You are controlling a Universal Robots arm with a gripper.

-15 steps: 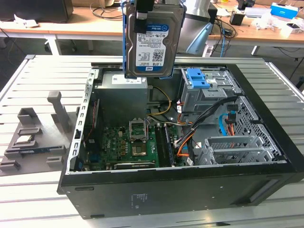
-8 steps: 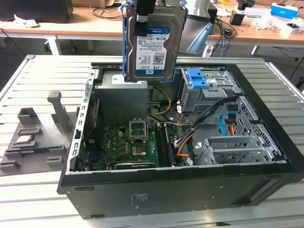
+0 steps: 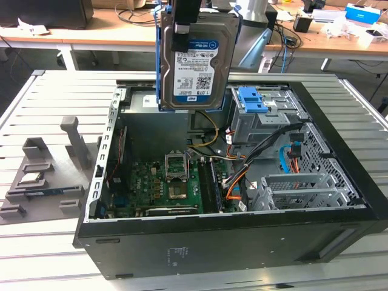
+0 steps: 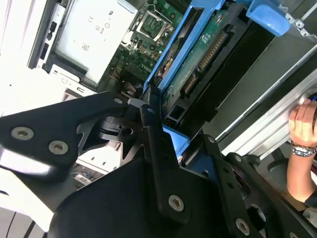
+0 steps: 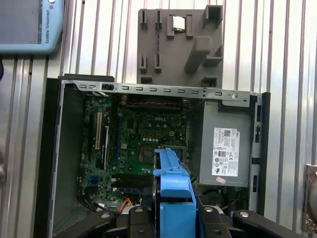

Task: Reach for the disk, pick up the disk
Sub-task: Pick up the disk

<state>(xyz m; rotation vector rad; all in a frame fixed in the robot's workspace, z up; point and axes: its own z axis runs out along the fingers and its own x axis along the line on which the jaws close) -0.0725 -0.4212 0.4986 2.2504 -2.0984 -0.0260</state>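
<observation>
disk [image 3: 197, 60] top just below exterior view's edge, near claw [image 3: 182, 27] fingertip visible against it

Black linkage gripper [image 4: 148, 106]; silver screws; matte plates

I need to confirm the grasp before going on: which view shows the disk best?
The exterior view: the disk hangs upright above the open computer case, label facing the camera, the hand clamped on its top edge. The second wrist view shows its circuit-board underside; the first wrist view shows its blue bracket.
</observation>
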